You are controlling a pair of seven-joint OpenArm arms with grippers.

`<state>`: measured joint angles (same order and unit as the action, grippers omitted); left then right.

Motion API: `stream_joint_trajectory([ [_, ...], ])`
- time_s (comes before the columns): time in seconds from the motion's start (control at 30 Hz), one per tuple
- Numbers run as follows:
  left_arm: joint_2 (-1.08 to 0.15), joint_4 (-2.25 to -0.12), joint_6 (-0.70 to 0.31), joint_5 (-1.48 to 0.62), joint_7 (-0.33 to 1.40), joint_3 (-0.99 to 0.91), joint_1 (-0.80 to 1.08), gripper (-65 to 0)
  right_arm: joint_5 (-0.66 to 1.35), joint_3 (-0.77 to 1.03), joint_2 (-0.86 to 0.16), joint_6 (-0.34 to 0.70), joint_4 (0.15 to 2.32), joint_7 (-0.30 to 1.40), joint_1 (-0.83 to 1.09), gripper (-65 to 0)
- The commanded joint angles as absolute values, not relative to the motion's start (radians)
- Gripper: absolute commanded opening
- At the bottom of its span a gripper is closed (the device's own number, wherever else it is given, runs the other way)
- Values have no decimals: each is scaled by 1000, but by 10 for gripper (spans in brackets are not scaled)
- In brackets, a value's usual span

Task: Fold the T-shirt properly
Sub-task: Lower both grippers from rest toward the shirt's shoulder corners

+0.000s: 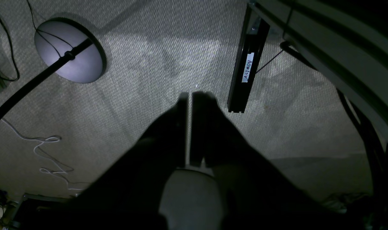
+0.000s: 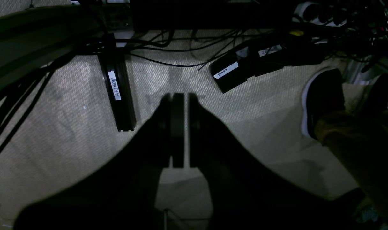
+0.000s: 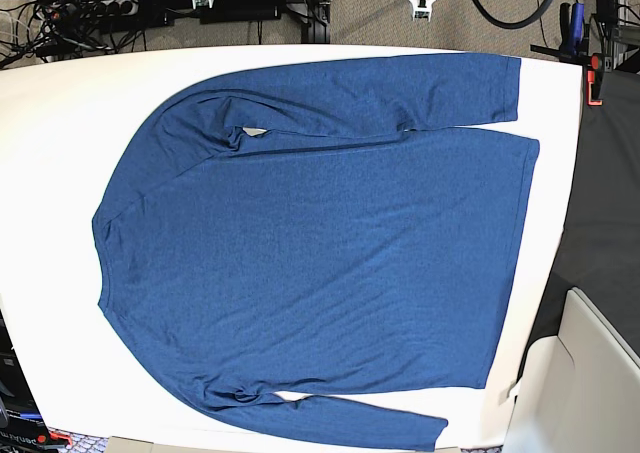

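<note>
Across the white tabletop [image 3: 50, 173]: blue long-sleeved shirt [image 3: 320, 253], spread out, unfolded.
Shirt sideways, neckline toward base view's left, hem toward right; one sleeve along the far side, the other along the near edge. Small creases at both underarms. Left gripper [image 1: 190, 95] and right gripper [image 2: 184, 95] both clenched, nothing seen in either, beyond the table's far edge, off the cloth.

A grey, woven-looking floor covering [image 1: 168, 64] spreads beneath dim light in the wrist views. A white tabletop [image 3: 50, 173] looks brightly lit in the base view. What seems to be a cream chair [image 3: 590, 373], partly cropped, stands at its lower right edge.
</note>
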<state>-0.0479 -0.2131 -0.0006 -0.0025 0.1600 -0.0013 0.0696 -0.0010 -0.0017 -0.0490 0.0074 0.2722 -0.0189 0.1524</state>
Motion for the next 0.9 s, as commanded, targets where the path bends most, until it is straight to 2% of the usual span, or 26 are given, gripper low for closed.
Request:
stream_joint_trajectory([
  [0.0,-53,-217,-1,1,160,-4,74,-650,-5,-4,-48,10,275,-25,160,-650],
  [0.87,-53,-217,-1,-1,157,-7,96,-650,-5,-5,-53,10,278,-25,182,-650],
])
